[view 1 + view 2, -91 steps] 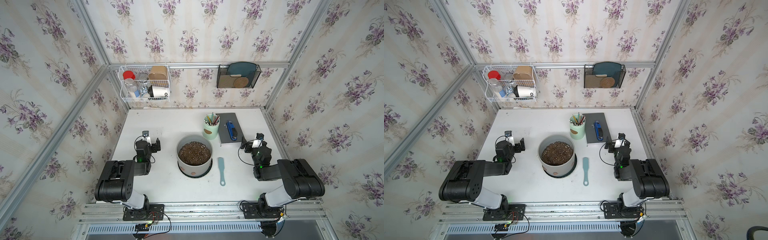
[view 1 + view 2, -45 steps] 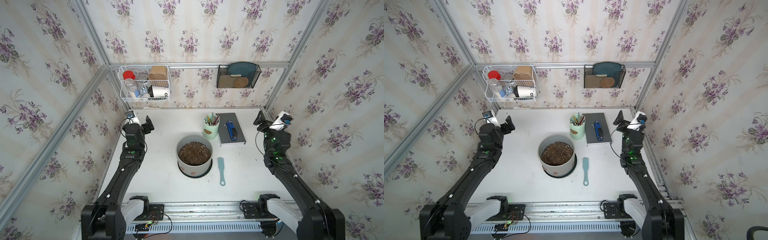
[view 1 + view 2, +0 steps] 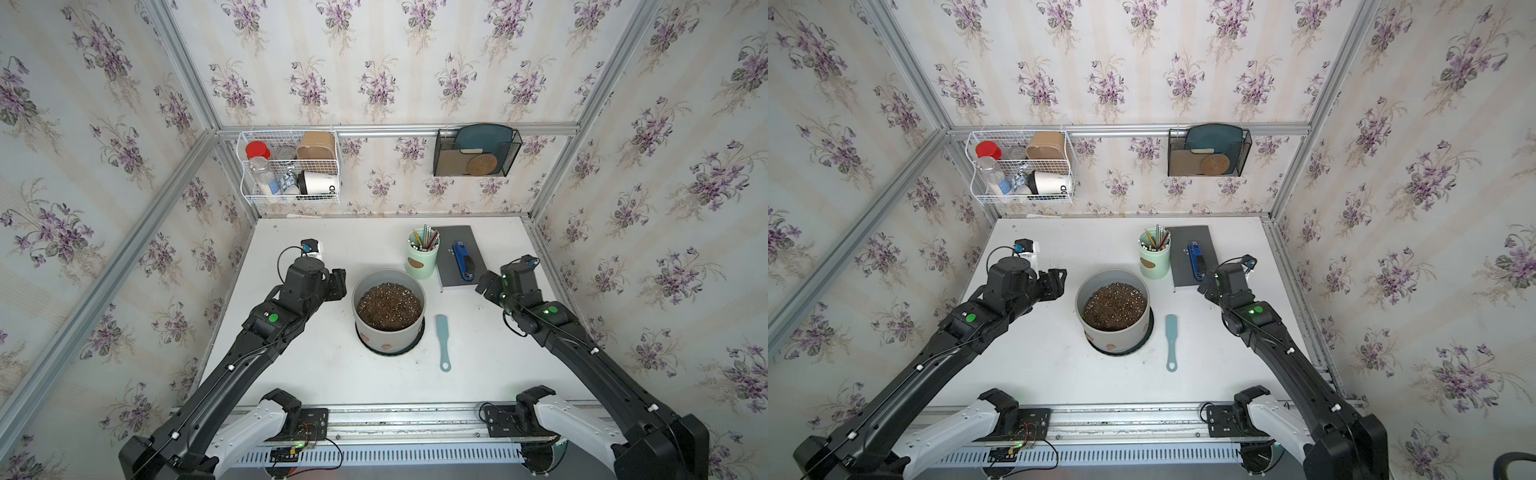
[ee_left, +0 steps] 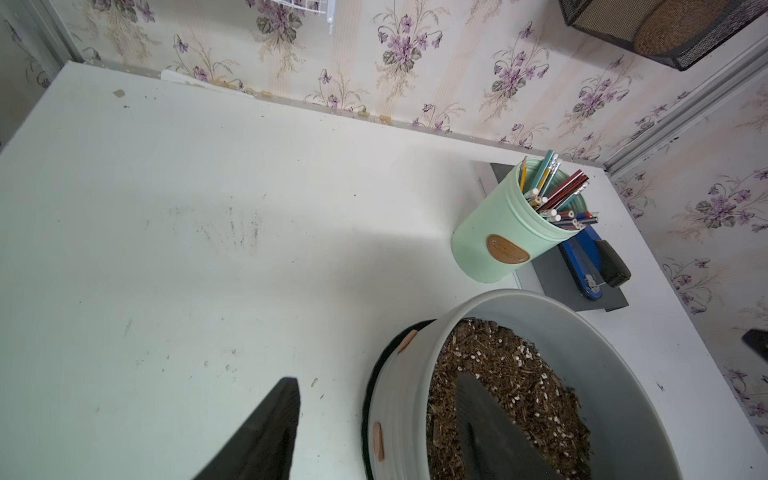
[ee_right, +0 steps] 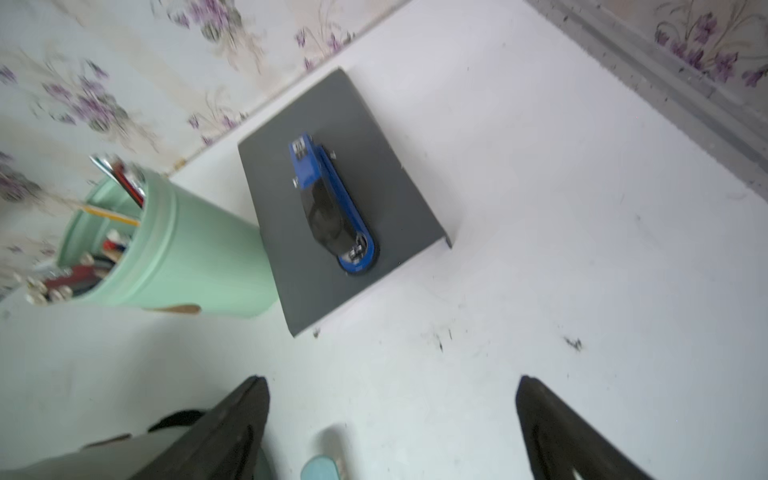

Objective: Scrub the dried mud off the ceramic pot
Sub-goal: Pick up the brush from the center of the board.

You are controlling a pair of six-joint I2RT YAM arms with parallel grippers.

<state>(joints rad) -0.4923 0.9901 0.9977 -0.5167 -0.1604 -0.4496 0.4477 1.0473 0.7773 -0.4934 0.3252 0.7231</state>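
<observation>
My tally: dried mud (image 3: pixel 387 345) intact on ceramic pot (image 3: pixel 400 335); brush (image 3: pixel 443 340) lying unlifted; left gripper (image 4: pixel 376 378) half-open in the air left of the pot; right gripper (image 5: pixel 390 378) wide, empty.

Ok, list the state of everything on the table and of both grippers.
ceramic pot: upright on its saucer, full of soil.
dried mud: blobs stuck on the pot's wall.
brush: lying flat beside the pot, untouched.
pencil cup: upright, full of pencils.
stapler: closed, on the notebook.
notebook: closed, flat.
left gripper: open, both fingers in the air left of the pot.
right gripper: open, empty.
</observation>
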